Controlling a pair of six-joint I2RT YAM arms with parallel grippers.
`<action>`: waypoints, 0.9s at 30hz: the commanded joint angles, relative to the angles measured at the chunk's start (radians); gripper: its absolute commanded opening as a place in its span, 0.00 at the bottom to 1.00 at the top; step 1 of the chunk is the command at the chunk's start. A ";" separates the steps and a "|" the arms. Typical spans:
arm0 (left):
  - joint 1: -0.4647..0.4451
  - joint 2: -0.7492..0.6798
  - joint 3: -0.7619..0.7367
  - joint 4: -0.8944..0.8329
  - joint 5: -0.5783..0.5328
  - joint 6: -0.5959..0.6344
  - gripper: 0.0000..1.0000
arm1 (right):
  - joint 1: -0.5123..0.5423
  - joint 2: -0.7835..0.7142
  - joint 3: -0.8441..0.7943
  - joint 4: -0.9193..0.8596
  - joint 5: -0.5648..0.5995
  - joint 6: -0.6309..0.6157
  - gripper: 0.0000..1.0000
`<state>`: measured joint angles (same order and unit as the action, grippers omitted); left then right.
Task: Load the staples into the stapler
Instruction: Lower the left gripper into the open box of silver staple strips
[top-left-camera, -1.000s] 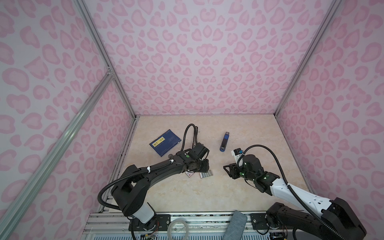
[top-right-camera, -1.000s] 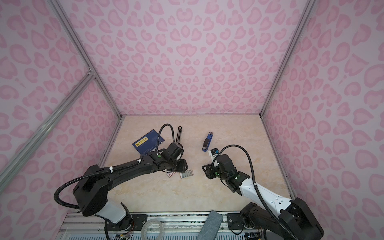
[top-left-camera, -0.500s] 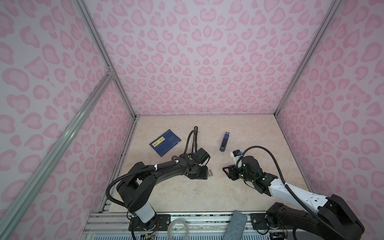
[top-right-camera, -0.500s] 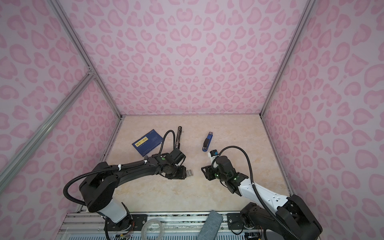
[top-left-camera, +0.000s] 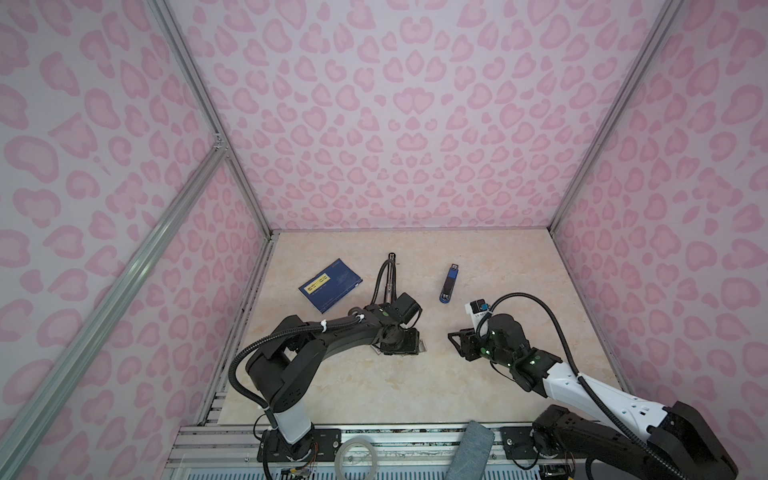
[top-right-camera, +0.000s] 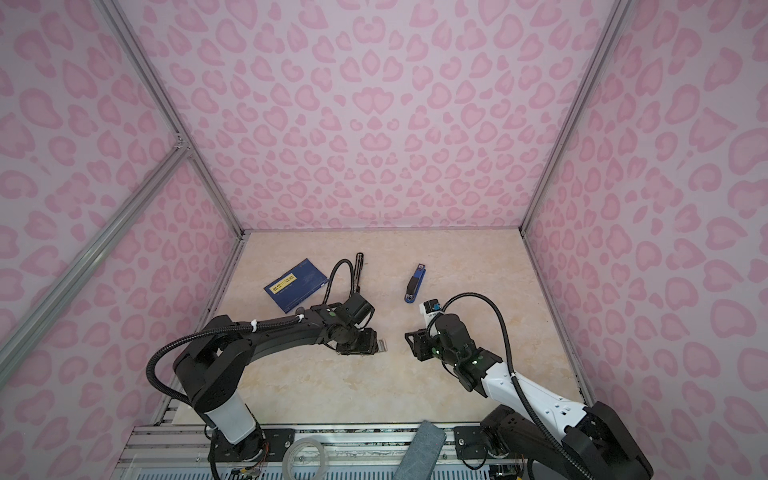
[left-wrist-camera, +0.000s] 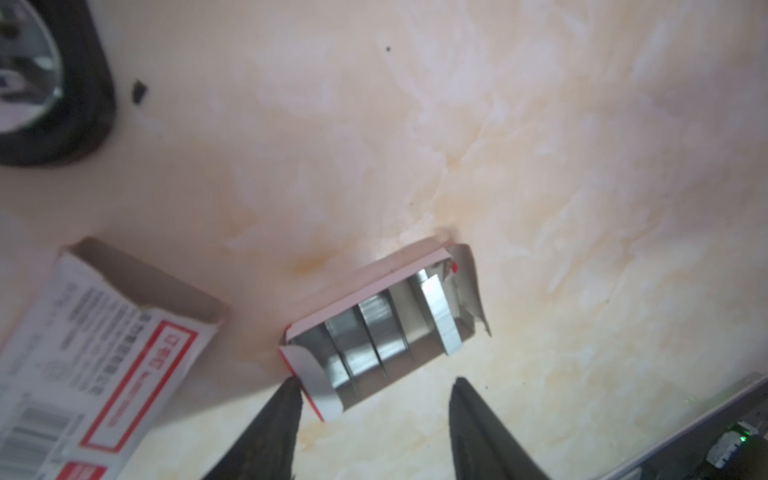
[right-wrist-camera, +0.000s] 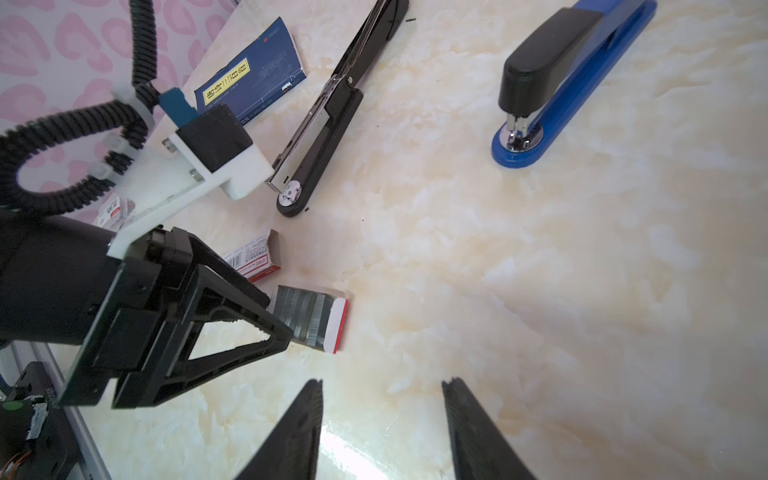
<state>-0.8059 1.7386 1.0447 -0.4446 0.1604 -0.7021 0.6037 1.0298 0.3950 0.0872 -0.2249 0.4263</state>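
In both top views the staples (top-left-camera: 422, 345) (top-right-camera: 382, 344) are almost wholly hidden under the left claw (left-wrist-camera: 374, 381); only a silvery sliver is seen. From the left wrist they are seen as grey strips lying in a red-edged card tray (left-wrist-camera: 365, 291) on the surface (left-wrist-camera: 540, 166), near the middle. The left claw's jaws are spread, with one fingertip just beside the tray's flap. The right claw (right-wrist-camera: 382, 384), further right, is held apart and empty.

On the white sleeve (left-wrist-camera: 104, 345) a barcode and red-framed characters are too blurred to be read. The yellow label on the blue booklet (right-wrist-camera: 253, 79) cannot be read either. The black stapler (right-wrist-camera: 324, 108) is laid open flat, and the blue stapler (right-wrist-camera: 569, 75) is closed.
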 joint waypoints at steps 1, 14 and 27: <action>0.003 0.020 0.032 0.033 0.009 0.023 0.60 | 0.001 -0.015 -0.013 -0.013 0.026 -0.002 0.50; 0.006 0.056 0.138 -0.011 0.016 0.050 0.59 | -0.007 -0.106 -0.040 -0.063 0.066 0.005 0.50; 0.005 -0.055 -0.060 0.047 0.020 -0.010 0.63 | -0.011 -0.075 -0.037 -0.029 0.046 0.001 0.50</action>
<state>-0.8036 1.6886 0.9909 -0.4454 0.1589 -0.6991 0.5926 0.9482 0.3523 0.0364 -0.1734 0.4271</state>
